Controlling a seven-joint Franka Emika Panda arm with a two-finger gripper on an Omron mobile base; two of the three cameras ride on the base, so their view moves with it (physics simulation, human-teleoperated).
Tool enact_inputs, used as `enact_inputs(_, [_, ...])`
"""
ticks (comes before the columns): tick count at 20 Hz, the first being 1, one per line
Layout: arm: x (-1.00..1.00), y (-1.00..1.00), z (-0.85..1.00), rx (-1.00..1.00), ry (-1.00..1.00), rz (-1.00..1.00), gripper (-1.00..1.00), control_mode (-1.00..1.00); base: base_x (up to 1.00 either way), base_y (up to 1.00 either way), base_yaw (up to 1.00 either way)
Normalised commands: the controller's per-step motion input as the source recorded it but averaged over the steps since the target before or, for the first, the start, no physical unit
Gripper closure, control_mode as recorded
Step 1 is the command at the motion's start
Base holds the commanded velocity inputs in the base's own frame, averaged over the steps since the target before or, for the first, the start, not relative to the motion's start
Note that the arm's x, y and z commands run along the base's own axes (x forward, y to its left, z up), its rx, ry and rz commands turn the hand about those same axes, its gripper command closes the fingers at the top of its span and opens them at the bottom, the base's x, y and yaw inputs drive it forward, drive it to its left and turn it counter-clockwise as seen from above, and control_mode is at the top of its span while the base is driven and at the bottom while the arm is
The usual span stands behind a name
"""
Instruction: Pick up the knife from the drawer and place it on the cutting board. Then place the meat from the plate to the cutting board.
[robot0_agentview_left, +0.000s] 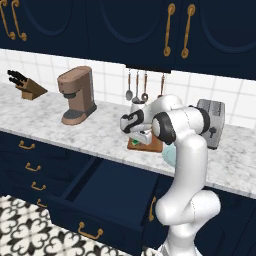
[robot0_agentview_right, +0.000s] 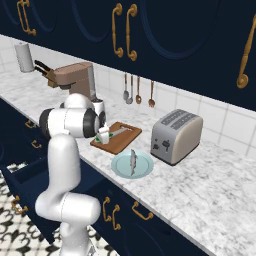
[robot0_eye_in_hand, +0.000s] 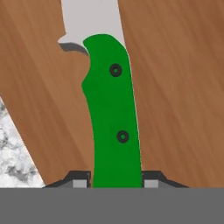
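Knife (robot0_eye_in_hand: 111, 113) is clamped at the butt of its green handle by the gripper (robot0_eye_in_hand: 116, 183), jaws closed on either side. Its long axis runs 6 to 12 o'clock in the hand view, blade toward 12, over the cutting board (robot0_eye_in_hand: 175, 96). Whether it rests on the wood cannot be told. Drawer (robot0_agentview_left: 112, 192) is left open. Judged: knife step nearly done, release pending. Meat (robot0_agentview_right: 133, 162) lies untouched on the plate (robot0_agentview_right: 120, 167).
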Motion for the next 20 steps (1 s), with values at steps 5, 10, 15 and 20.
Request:
enact_inputs(5, [0.14, 0.00, -0.20, 0.00, 0.00, 0.00, -1.00, -1.00, 0.00, 0.00, 0.00])
enact_inputs(10, [-0.39, -0.10, 0.18, 0.00, -0.12, 0.02, -1.00, -1.00, 0.00, 0.00, 0.00])
enact_inputs(15, [-0.97, -0.06, 0.68, 0.00, -0.19, 0.03, -1.00, -1.00, 0.00, 0.00, 0.00])
enact_inputs(20, [-1.00, -0.10, 0.17, 0.00, -0.07, 0.02, -1.00, -1.00, 0.00, 0.00, 0.00])
